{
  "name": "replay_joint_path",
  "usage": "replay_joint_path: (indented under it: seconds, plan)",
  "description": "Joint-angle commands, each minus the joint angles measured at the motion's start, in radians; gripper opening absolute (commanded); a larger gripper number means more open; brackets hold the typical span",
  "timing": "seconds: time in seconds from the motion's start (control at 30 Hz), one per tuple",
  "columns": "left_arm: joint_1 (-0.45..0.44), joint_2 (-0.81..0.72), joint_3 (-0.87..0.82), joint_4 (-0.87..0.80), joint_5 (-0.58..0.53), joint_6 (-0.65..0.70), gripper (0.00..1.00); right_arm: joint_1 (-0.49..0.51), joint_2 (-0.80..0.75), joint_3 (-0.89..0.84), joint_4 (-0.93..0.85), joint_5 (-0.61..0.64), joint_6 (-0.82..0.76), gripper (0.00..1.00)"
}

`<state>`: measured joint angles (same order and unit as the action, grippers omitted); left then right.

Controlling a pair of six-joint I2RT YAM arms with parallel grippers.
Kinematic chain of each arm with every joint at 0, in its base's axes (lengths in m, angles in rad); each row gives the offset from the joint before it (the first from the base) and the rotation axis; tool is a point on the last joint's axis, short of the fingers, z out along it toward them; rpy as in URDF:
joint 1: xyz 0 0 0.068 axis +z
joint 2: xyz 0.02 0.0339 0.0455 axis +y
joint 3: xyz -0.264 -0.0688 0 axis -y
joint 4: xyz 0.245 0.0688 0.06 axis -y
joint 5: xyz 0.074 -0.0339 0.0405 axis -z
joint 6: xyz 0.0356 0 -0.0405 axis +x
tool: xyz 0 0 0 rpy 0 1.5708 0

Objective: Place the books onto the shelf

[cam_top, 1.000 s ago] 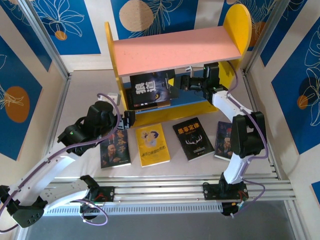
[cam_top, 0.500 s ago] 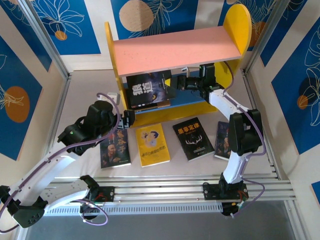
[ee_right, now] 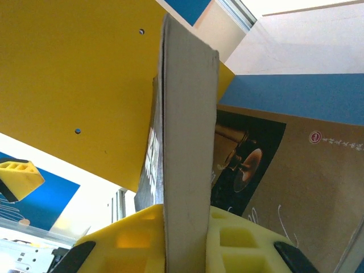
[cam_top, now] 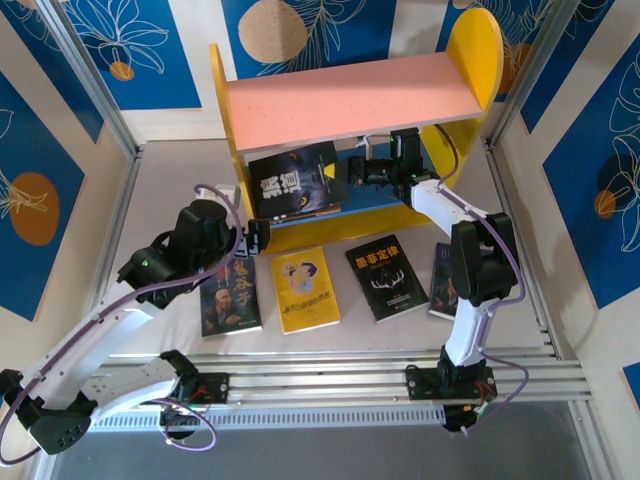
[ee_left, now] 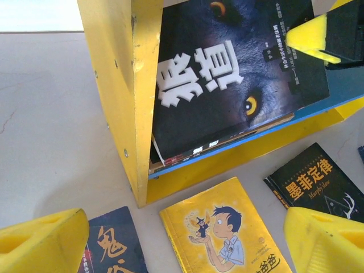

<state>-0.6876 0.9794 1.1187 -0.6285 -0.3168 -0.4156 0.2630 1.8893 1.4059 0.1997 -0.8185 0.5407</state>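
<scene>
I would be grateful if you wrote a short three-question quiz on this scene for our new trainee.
1. Multiple choice: which book does the right hand grip? A) the yellow cartoon book; B) the black wolf book; C) the black antlers book.
2. True or false: the left hand is shut on a portrait book.
3. Count: how many books lie flat on the table in front of the shelf?

Key:
1. B; it is held cover up over the lower board.
2. False; its fingers stand open and hold nothing.
3. Four.
</scene>
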Motion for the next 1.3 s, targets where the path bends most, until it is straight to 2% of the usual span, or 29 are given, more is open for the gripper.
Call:
replay_joint_path:
  seconds: [0.0,1.27]
  plan:
    - [0.017,-0.001,-0.006,0.018,0.008,0.012,0.89,0.012,0.003,0.031,0.046,-0.022,0.002,0.0]
    - [0.03,-0.007,-0.001,0.016,0.019,0.023,0.89,0.024,0.075,0.073,0.08,-0.046,0.041,0.0]
